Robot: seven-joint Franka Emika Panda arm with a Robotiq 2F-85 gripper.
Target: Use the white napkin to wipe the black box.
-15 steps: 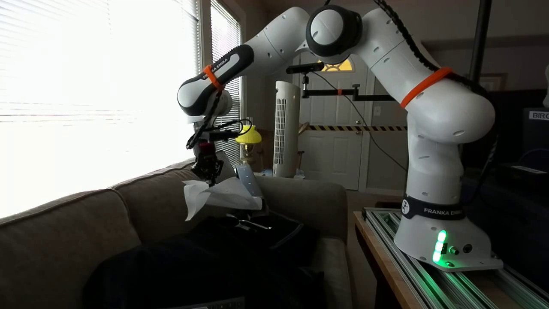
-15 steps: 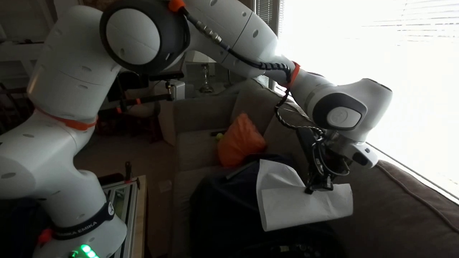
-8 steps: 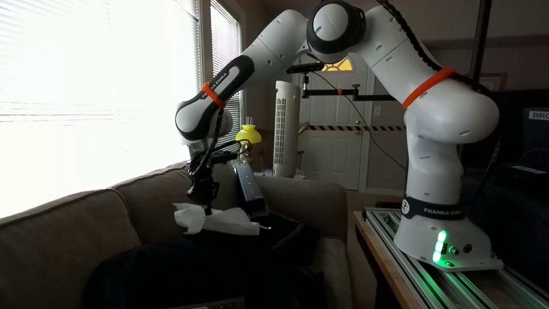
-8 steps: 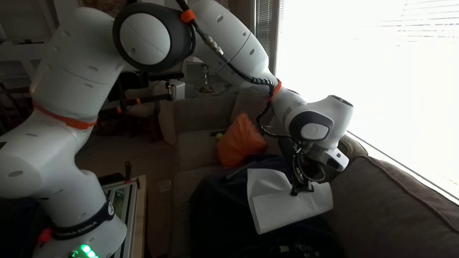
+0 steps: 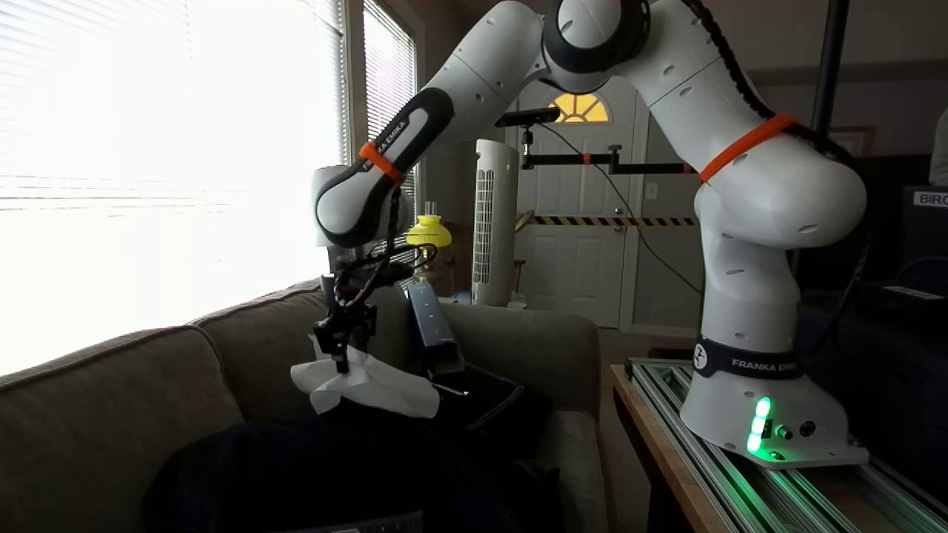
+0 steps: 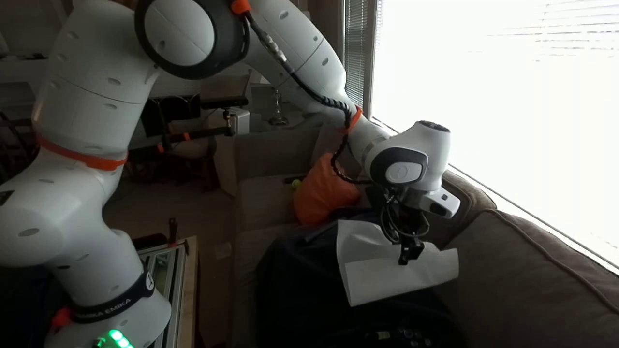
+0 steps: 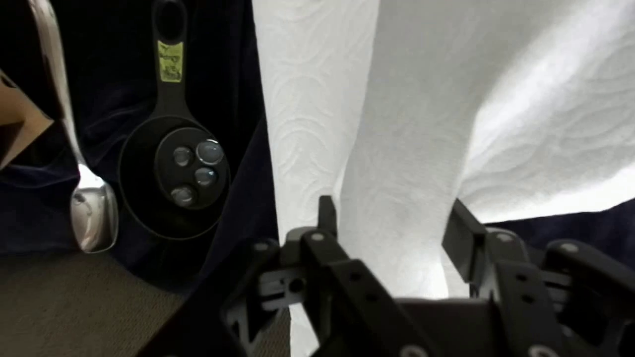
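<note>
Creased and floppy, the white napkin (image 5: 392,396) spreads below my gripper (image 5: 352,357) in both exterior views. Large dark mass under it, which I take as a cloth, is dim; folds like dark blue cloth show on it in the wrist view. Whether the napkin rests fully on it I cannot tell. Seen from the wrist, my gripper (image 7: 393,215) has its fingers well apart. A fold of the napkin (image 7: 412,124) runs through the gap, with no pinch visible. My gripper (image 6: 405,256) points downward over the napkin's middle.
A small black pan (image 7: 171,229) and a metal spoon (image 7: 94,218) lie beside the napkin. Near them is a cardboard corner (image 7: 22,116). A dark, bluish narrow box (image 5: 431,318) leans by the sofa arm (image 5: 526,340). An orange pillow (image 6: 321,193) and the sofa back (image 6: 527,280) flank the area.
The arm has come down with the napkin, bringing it low over the dark mass. In the last half second the fingers have parted, and the napkin has shifted slightly.
</note>
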